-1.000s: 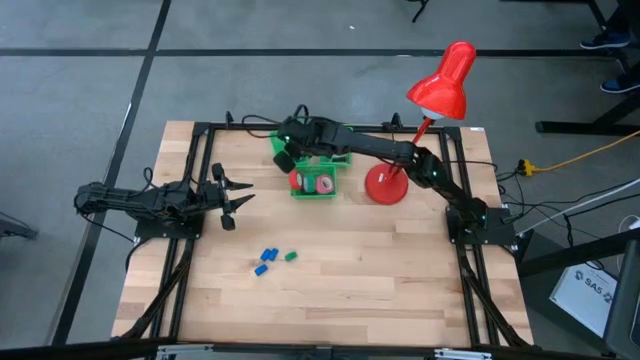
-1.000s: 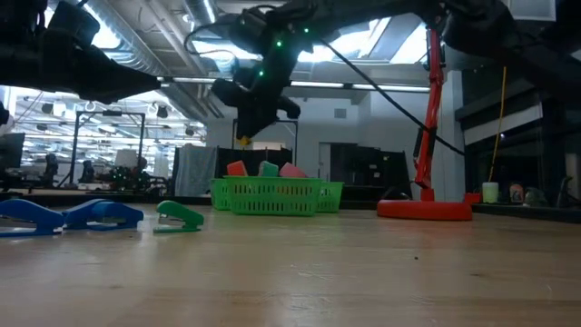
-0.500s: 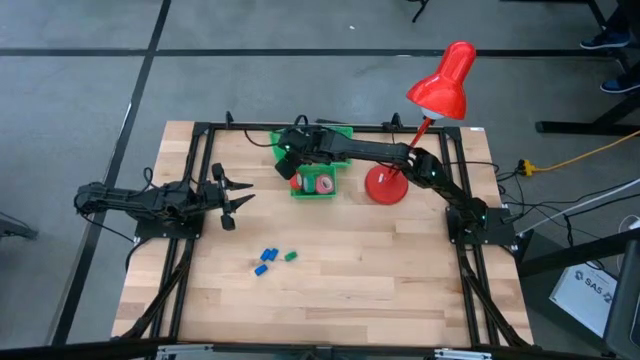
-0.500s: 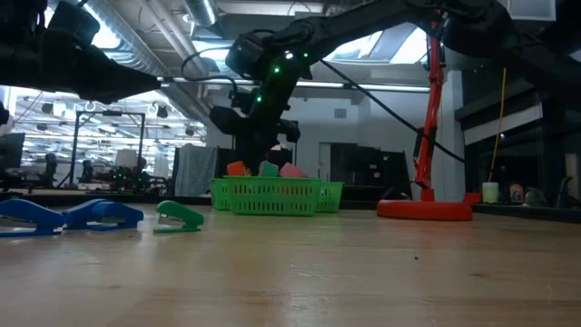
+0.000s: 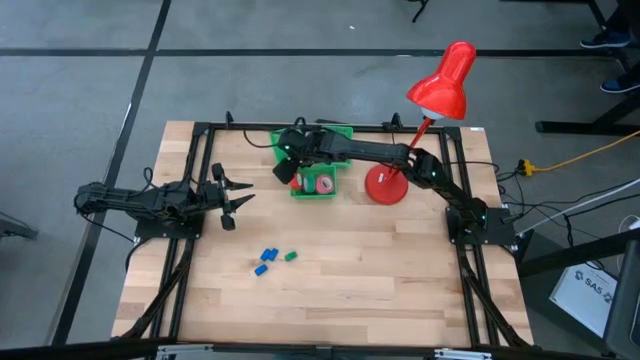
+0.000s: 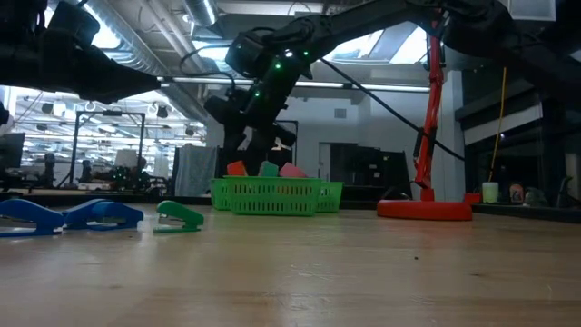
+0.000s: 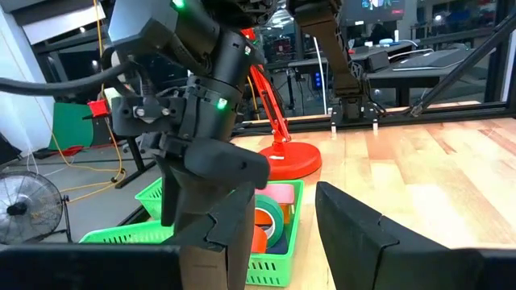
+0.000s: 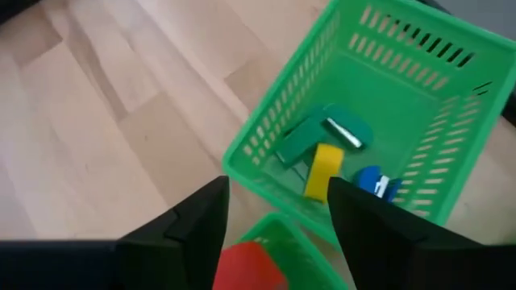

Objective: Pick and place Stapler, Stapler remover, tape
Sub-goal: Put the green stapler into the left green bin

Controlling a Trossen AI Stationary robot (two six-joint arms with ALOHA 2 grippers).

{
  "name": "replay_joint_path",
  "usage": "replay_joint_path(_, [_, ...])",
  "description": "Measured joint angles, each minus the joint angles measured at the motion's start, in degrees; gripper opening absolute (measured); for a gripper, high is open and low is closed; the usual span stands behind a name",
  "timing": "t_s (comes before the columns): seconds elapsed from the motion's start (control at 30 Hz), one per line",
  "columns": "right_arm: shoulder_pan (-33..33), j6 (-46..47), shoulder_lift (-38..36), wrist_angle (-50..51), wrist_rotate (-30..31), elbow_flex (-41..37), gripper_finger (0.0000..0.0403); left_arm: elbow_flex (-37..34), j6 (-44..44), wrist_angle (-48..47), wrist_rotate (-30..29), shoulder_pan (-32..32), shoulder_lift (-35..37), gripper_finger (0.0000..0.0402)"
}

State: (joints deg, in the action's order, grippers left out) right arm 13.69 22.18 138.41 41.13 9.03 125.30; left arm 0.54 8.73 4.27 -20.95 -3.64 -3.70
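My right gripper (image 8: 278,193) hangs open over the left end of two green baskets (image 5: 322,188). The farther basket (image 8: 363,121) holds green, yellow (image 8: 322,171) and blue small staplers. The nearer basket (image 7: 274,266) holds the tape rolls (image 7: 270,221), red and pink (image 5: 318,183). Three blue staplers (image 5: 265,262) and a green one (image 5: 290,256) lie on the table nearer the front; the low view also shows them (image 6: 104,214). My left gripper (image 5: 240,194) waits at the table's left, pointing level, open. No stapler remover is in view.
A red desk lamp stands with its round base (image 5: 385,185) right of the baskets, and its stem (image 6: 431,118) leans up over the right arm. Black frame rails (image 5: 200,180) run along the table's left and right sides. Bare wood lies toward the near edge.
My right gripper has sunk toward the farther basket, tipping further down, and opened. The yellow stapler that hung at its fingertips a second ago now lies in that basket.
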Motion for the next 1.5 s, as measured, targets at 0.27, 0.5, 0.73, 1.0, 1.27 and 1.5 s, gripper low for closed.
replay_joint_path(0.27, [-3.5,-2.8,-0.3,0.7,-0.1,1.7,0.0218,0.0,0.0,0.0,0.0,0.0,0.0,0.0128])
replay_joint_path(0.5, [-8.8,-3.5,-0.4,5.3,-2.3,7.5,0.0218,0.0,0.0,0.0,0.0,0.0,0.0,0.0127])
replay_joint_path(0.73, [-15.4,-6.3,-1.0,8.6,-9.1,9.7,0.0218,0.0,0.0,0.0,0.0,0.0,0.0,0.0128])
replay_joint_path(1.0, [-23.3,-19.6,-1.2,13.2,-13.5,8.2,0.0218,0.0,0.0,0.0,0.0,0.0,0.0,0.0127])
replay_joint_path(1.27, [-28.1,-29.9,-1.2,13.4,-12.6,3.8,0.0218,0.0,0.0,0.2,0.0,0.0,0.0,0.0127])
replay_joint_path(1.5, [-28.7,-30.2,-1.2,11.1,-12.0,0.9,0.0218,0.0,0.0,0.2,0.0,0.0,0.0,0.0127])
